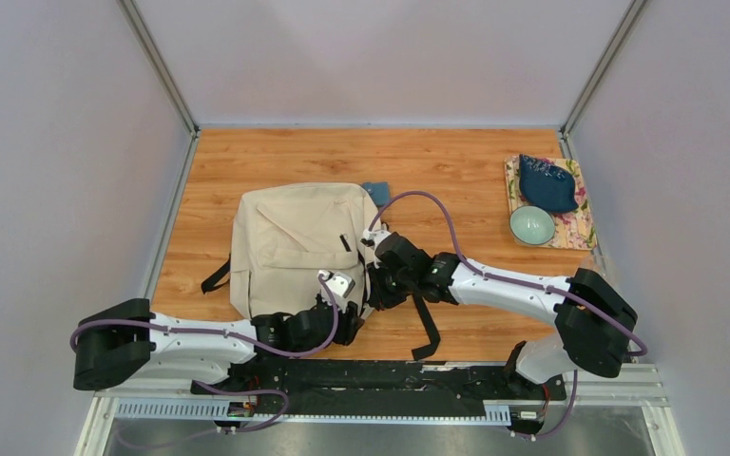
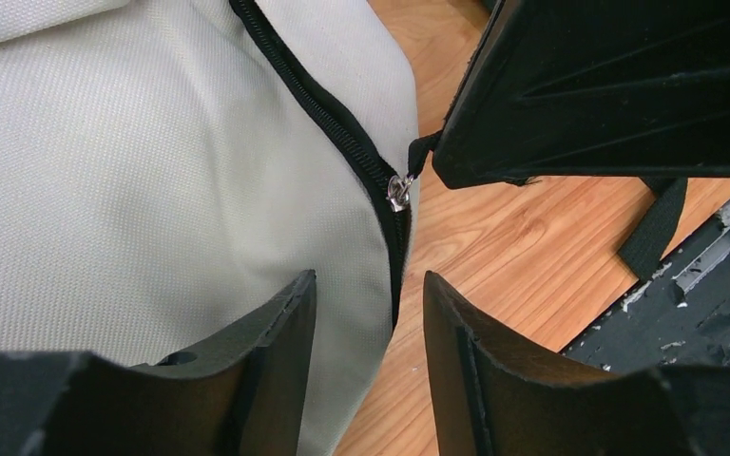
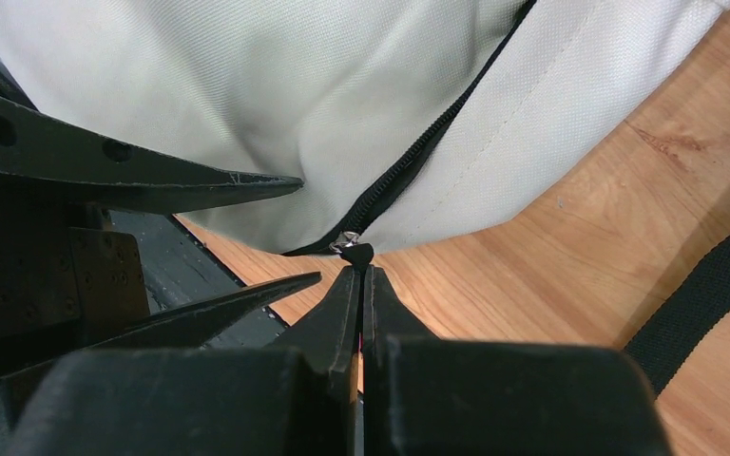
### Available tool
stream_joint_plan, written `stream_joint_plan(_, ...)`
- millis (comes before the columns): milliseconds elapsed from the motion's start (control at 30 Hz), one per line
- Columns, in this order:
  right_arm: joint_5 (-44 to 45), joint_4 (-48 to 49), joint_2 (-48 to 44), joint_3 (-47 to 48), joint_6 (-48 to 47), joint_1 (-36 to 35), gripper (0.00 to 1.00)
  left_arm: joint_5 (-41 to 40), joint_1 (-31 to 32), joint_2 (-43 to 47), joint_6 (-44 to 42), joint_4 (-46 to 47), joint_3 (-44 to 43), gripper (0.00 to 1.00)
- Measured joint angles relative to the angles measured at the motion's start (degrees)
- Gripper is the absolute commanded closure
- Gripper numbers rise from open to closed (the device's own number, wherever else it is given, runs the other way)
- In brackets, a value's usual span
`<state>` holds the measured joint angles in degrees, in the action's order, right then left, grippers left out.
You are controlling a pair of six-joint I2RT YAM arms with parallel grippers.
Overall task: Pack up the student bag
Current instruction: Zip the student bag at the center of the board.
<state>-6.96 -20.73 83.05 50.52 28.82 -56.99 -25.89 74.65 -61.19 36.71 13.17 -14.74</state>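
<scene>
The student bag (image 1: pixel 290 247) lies flat on the wooden table, a beige canvas backpack with a black zipper (image 2: pixel 328 109) along its near right edge. My right gripper (image 3: pixel 362 271) is shut on the zipper's small black pull tab (image 3: pixel 357 252), right at the bag's corner. In the left wrist view that gripper (image 2: pixel 437 157) shows as a black block at the slider (image 2: pixel 400 190). My left gripper (image 2: pixel 371 280) stands open just short of the same corner. One finger is over the canvas (image 2: pixel 133 171) and the other over the table, with nothing held between them.
A black strap (image 1: pixel 426 328) trails from the bag toward the near edge, and another (image 1: pixel 215 276) sticks out on its left. A small teal wallet (image 1: pixel 376 193) lies behind the bag. At the back right, a patterned mat (image 1: pixel 580 231) carries a dark blue item (image 1: pixel 547 183) and a pale green bowl (image 1: pixel 532 225).
</scene>
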Motion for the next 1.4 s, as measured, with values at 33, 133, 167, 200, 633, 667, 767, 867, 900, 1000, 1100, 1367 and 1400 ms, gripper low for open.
stream_joint_plan(33, 0.0, -0.02, 0.0, 0.0, -0.07, 0.0, 1.0, -0.02, 0.0, 0.0, -0.02, 0.02, 0.0, 0.5)
stream_joint_plan(133, -0.02, -0.02, 0.0, 0.0, -0.24, 0.0, 1.0, -0.26, 0.0, -0.07, -0.17, 0.13, 0.0, 0.55)
stream_joint_plan(167, -0.04, -0.02, 0.0, 0.0, -0.28, 0.0, 1.0, -0.35, 0.0, -0.24, -0.2, 0.28, 0.0, 0.62)
stream_joint_plan(200, -0.09, -0.02, 0.0, 0.0, -0.39, 0.0, 1.0, -0.46, 0.0, -0.57, -0.48, 0.44, -0.04, 0.68)
stream_joint_plan(633, 0.17, -1.62, -0.61, 0.22, -2.4, 0.0, 1.0, 0.31, -0.02, -3.91, -2.71, 1.51, -1.95, 1.0)
stream_joint_plan(667, 0.76, -2.49, -0.31, 0.66, -2.6, 0.02, 1.0, 0.55, -0.04, -3.89, -2.8, 1.51, -1.95, 1.0)
stream_joint_plan(767, 2.4, -4.52, 1.92, 3.32, -3.28, 0.35, 1.0, 2.58, -0.33, -3.76, -3.65, 1.57, -1.86, 1.0)
stream_joint_plan(867, 2.97, -6.78, 5.49, 7.37, -4.55, 1.25, 1.0, 4.63, -0.79, -2.73, -3.89, 2.56, -1.11, 1.0)
stream_joint_plan(900, 2.97, -7.48, 6.62, 8.55, -5.03, 1.42, 1.0, 5.16, -0.87, -2.29, -3.91, 2.93, -0.81, 1.0)
stream_joint_plan(1000, 3.21, -10.14, 9.49, 11.45, -6.34, 1.57, 1.0, 6.64, -1.09, -0.79, -3.93, 3.85, 0.61, 1.0)
stream_joint_plan(1100, 3.85, -13.11, 12.15, 14.47, -7.21, 1.55, 1.0, 7.65, -1.31, 0.09, -4.04, 4.68, 1.68, 1.0)
stream_joint_plan(1367, 6.45, -17.86, 12.5, 16.2, -7.89, 1.22, 1.0, 9.09, -1.68, 0.35, -4.63, 6.03, 2.67, 1.0)
stream_joint_plan(1400, 6.29, -18.12, 12.07, 16.11, -7.98, 1.2, 1.0, 9.22, -1.68, 0.35, -4.68, 6.12, 2.69, 1.0)
